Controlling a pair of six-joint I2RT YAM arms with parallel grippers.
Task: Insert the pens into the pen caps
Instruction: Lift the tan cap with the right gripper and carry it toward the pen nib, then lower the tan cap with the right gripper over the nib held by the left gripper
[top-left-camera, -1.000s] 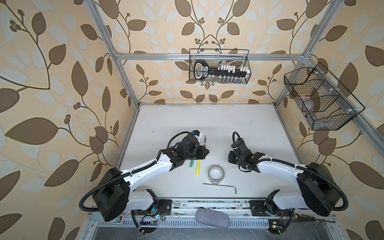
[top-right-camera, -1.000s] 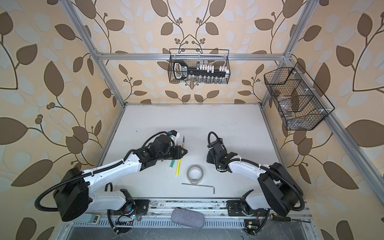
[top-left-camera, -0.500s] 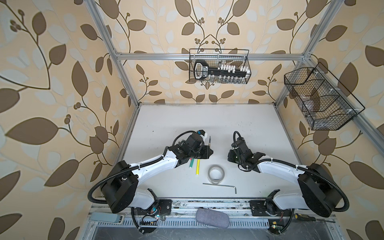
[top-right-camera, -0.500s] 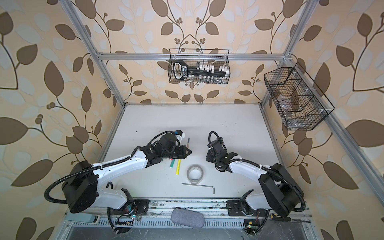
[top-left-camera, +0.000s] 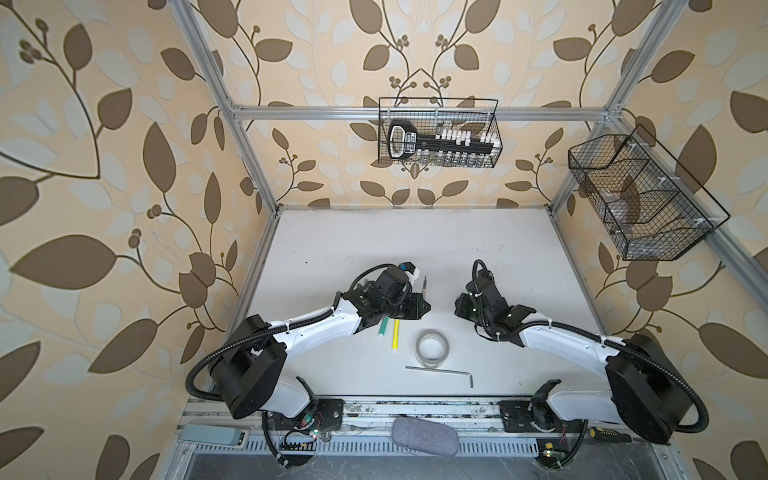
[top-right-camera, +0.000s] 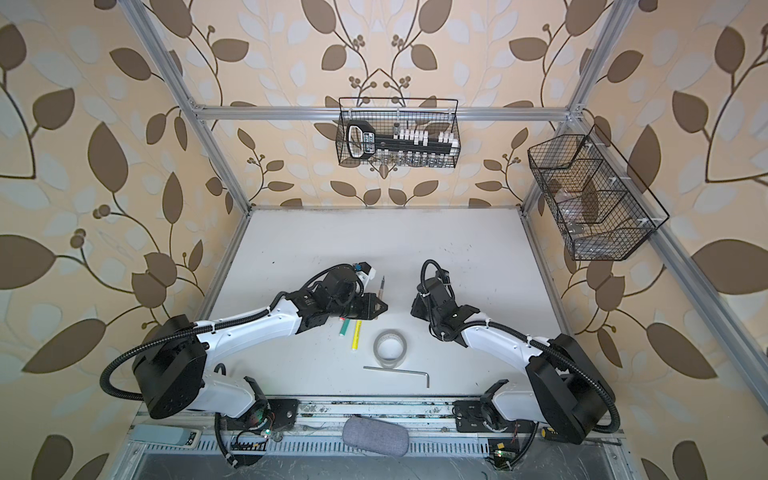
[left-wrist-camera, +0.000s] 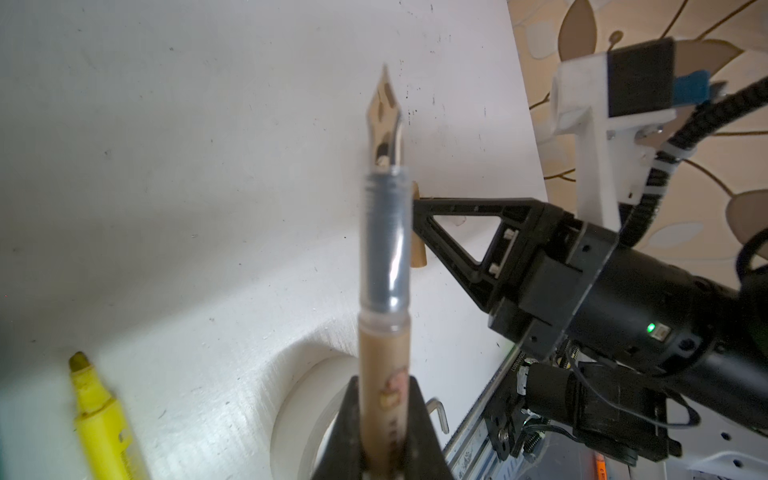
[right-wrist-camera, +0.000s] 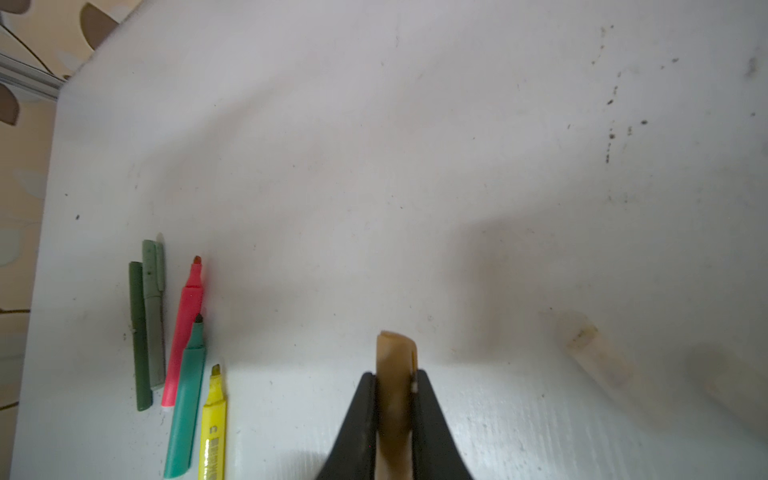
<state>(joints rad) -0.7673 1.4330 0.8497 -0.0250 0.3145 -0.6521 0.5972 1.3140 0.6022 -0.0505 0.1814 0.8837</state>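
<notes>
The left gripper (left-wrist-camera: 384, 405) is clamped tight on the barrel of the tan fountain pen (left-wrist-camera: 384, 257); the pen's bare steel nib and clear grip section jut out past the fingertips, and in both top views the nib points toward the back of the table (top-left-camera: 415, 241).

The right gripper (right-wrist-camera: 395, 384) is closed on the tan cap (right-wrist-camera: 395, 357), pinching its sides with one end poking beyond the jaws; from the left wrist, the cap sits just beside the pen's grip section, and whether they touch cannot be told.

The dark green pen (right-wrist-camera: 139, 332), grey-green pen (right-wrist-camera: 153, 316), pink marker (right-wrist-camera: 183, 328), green marker (right-wrist-camera: 187, 399) and yellow marker (right-wrist-camera: 214, 419) lie side by side under the left arm; a blurred clear cap (right-wrist-camera: 598, 357) lies apart from them.

The tape roll (left-wrist-camera: 291, 415) and hex key (top-left-camera: 436, 369) rest near the front edge.
</notes>
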